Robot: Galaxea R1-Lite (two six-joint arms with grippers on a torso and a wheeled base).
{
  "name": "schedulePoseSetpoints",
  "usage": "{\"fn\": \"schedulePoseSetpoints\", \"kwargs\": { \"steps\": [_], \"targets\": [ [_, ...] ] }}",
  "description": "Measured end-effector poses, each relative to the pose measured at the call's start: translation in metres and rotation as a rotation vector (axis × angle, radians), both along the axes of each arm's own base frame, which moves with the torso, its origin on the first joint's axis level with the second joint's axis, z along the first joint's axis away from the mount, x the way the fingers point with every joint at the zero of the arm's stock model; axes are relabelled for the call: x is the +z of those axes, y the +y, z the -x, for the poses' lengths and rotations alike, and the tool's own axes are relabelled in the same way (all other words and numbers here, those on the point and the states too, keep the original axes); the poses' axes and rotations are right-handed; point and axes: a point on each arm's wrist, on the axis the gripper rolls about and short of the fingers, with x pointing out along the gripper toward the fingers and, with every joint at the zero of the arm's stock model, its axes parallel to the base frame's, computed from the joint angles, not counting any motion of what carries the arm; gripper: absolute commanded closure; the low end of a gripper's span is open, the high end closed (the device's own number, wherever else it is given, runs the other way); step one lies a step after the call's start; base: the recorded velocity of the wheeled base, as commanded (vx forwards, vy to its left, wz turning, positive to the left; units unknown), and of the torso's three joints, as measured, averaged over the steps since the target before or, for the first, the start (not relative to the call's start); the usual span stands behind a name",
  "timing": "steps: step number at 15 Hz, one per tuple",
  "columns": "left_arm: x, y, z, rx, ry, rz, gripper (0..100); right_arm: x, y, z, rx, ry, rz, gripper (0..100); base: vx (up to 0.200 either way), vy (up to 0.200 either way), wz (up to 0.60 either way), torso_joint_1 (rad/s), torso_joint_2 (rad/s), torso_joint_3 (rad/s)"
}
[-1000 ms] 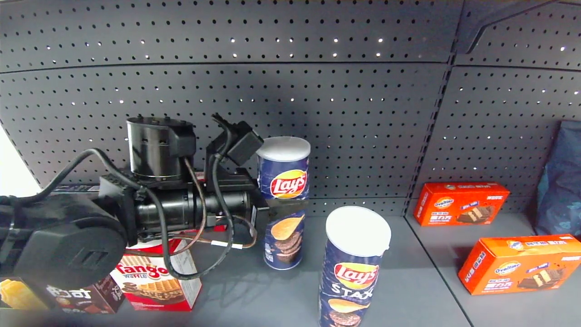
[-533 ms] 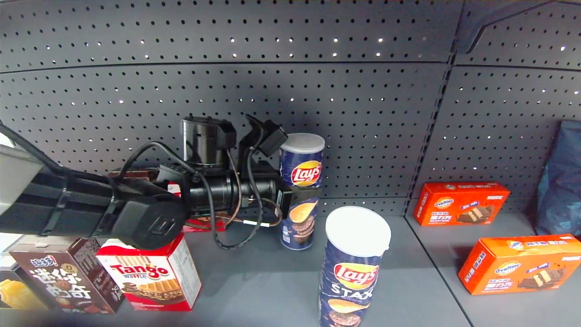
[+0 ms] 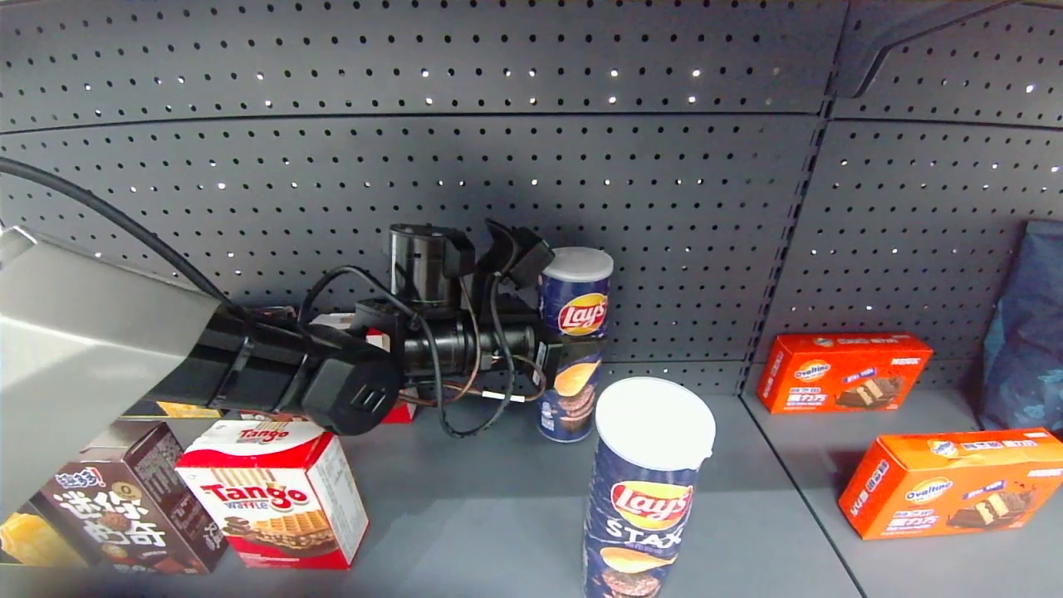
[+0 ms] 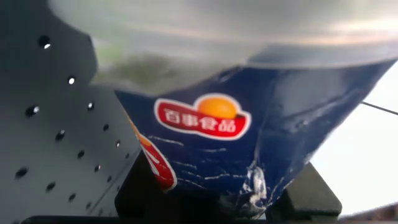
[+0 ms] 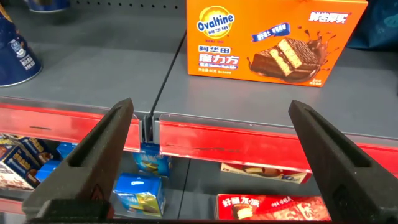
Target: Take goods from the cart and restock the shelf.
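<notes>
Chip can (image 3: 575, 291) upright, clamped in my left jaws, deep over the shelf (image 3: 498, 515), 11 o'clock of the front chip can (image 3: 652, 482). Right jaws apart. Risk: released before its base seats, it tips against the pegboard (image 3: 664, 208).

Dark grey pegboard (image 3: 664, 208) backs the grey shelf (image 3: 465, 515), with light dotting through its holes. A red rail (image 5: 236, 140) edges the shelf front.

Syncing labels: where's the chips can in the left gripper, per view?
Head view: held can centre, in left gripper, before the pegboard.
Left wrist view: close up, mid-picture, pegboard beside it.
Right wrist view: cannot tell it from the edge's blue can.
Shared landmark: pegboard.
</notes>
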Motion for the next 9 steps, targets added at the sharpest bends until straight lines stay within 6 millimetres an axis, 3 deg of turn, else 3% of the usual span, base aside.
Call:
{"fn": "schedulePoseSetpoints", "kwargs": {
  "steps": [9],
  "targets": [
    [-0.016, -0.017, -0.015, -0.018, 0.011, -0.004, 100, 0.0, 0.0, 0.0, 0.0, 0.001, 0.0, 0, 0.0, 0.0, 0.0, 0.0, 0.0, 0.0]
  ]
}}
